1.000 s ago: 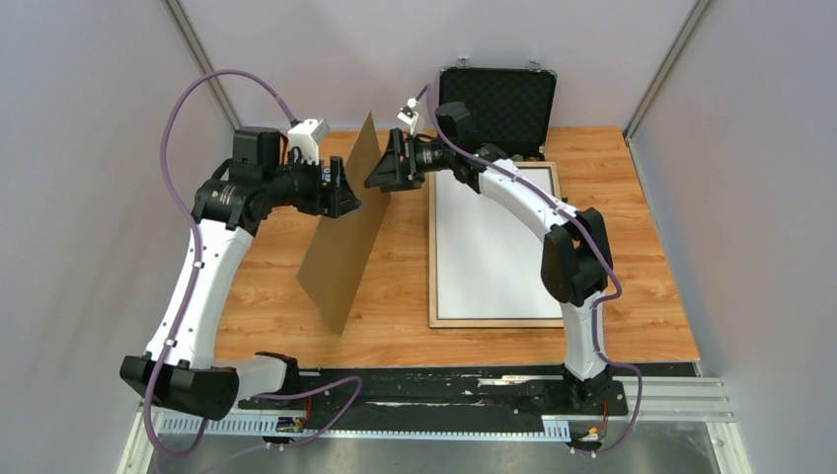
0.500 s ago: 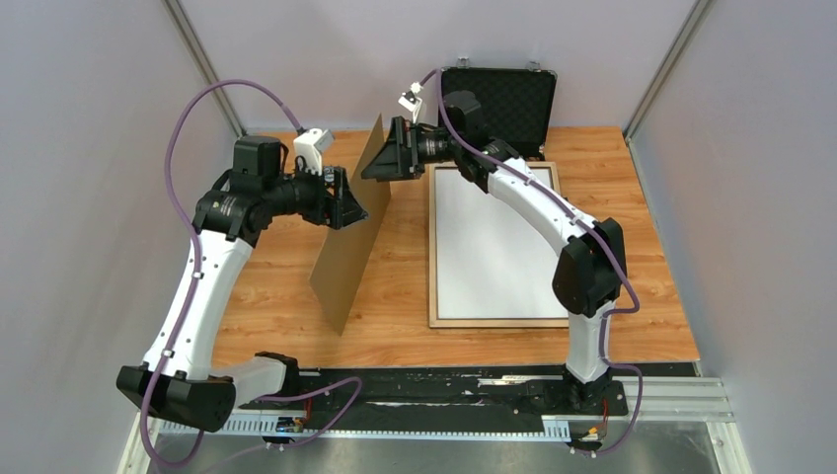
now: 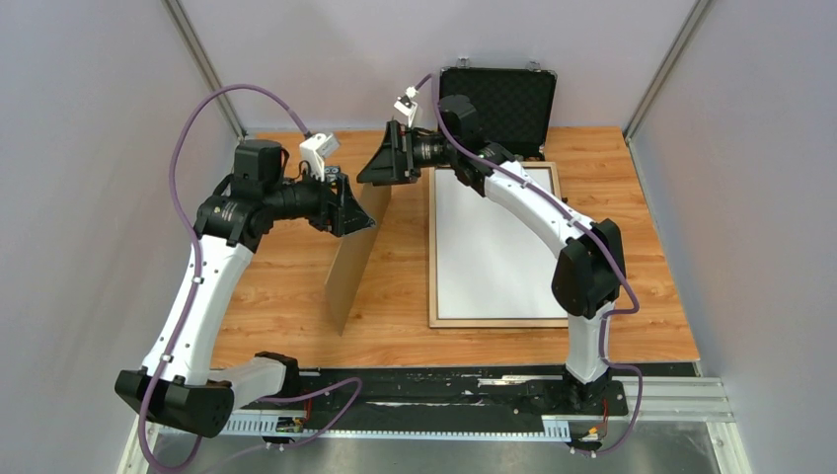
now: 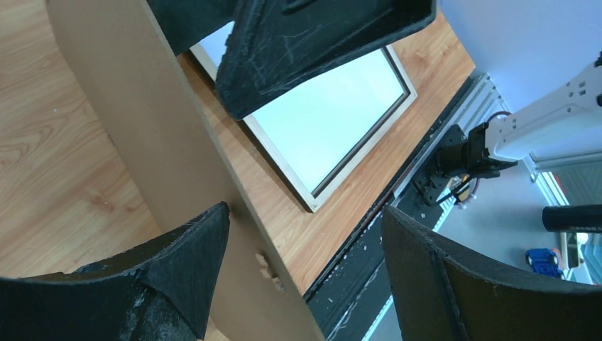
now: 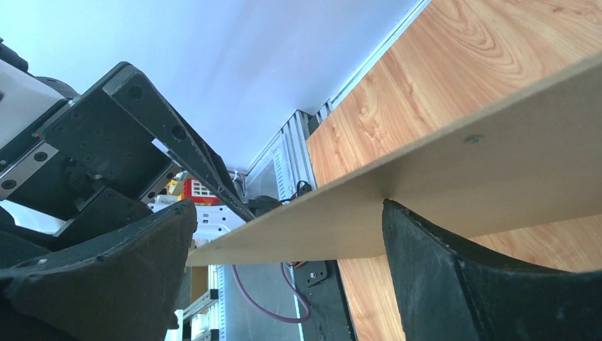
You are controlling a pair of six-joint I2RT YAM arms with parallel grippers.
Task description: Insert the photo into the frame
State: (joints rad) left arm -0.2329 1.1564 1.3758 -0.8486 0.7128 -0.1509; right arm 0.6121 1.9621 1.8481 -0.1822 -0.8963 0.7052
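The light wood frame [image 3: 494, 322] lies flat on the table's right half. The photo [image 3: 494, 247] lies in it with its plain white back up. Both also show in the left wrist view, the frame [image 4: 298, 192] and the photo [image 4: 334, 121]. The brown backing panel [image 3: 350, 267] stands nearly upright on its long edge, left of the frame. My left gripper [image 3: 353, 209] is open, with the panel's top edge [image 4: 142, 128] between its jaws, against one finger [image 4: 184, 284]. My right gripper [image 3: 380, 163] is open over the panel's far top corner [image 5: 461, 185].
An open black case [image 3: 508, 99] stands at the back of the table, behind the frame. Grey walls close in the left, right and back. The black base rail [image 3: 444, 385] runs along the near edge.
The backing panel has tipped from a slant to nearly upright. My left gripper has moved toward the table's near edge and my right gripper has moved up and back, both along the panel's top edge.
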